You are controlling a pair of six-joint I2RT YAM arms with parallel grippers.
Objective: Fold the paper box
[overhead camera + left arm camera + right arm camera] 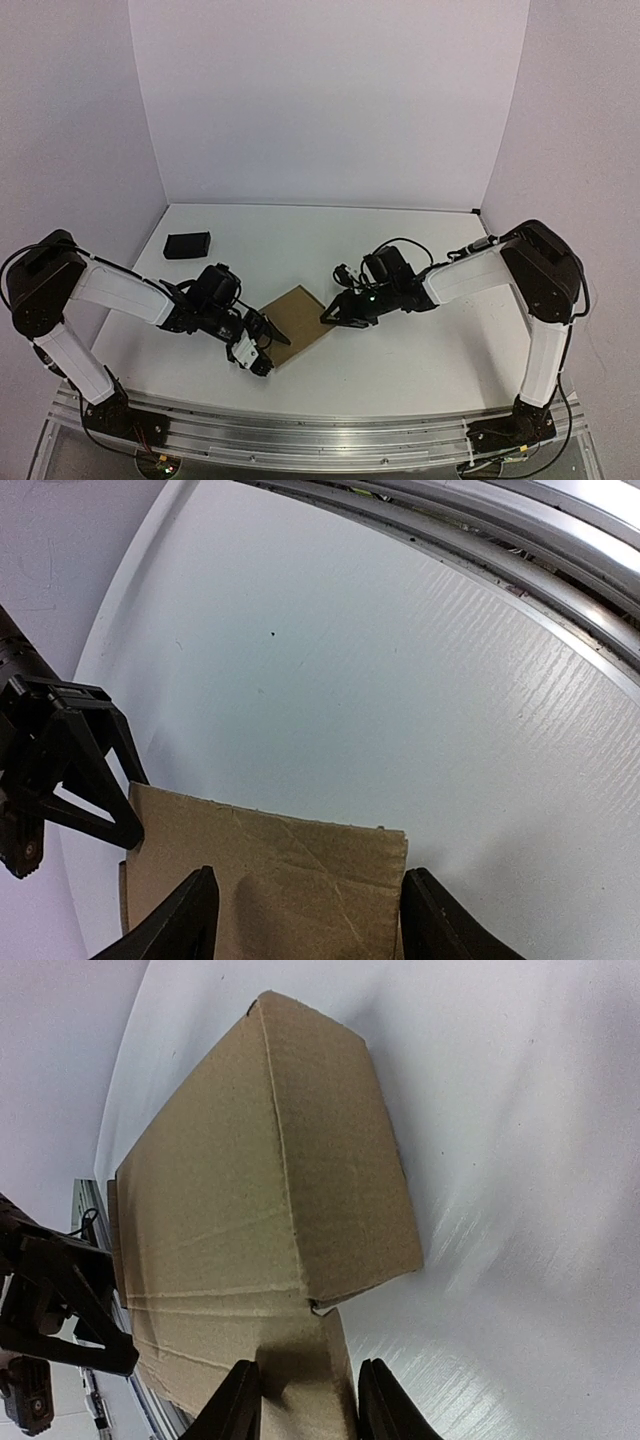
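Note:
The paper box (298,322) is a brown cardboard piece lying flat on the white table between my two arms. My left gripper (266,333) is at its near-left edge. In the left wrist view the left gripper (311,875) stands open, and a creased flap of the paper box (300,870) fills the gap between its jaws. My right gripper (329,318) is at the box's right corner. In the right wrist view the right gripper (310,1365) has narrower but still parted jaws either side of a small flap (310,1360), below the folded body of the paper box (260,1160).
A small black block (187,244) lies at the back left of the table. The metal rail (320,440) runs along the near edge. White walls enclose the table at the back and sides. Each wrist view shows the other gripper across the box.

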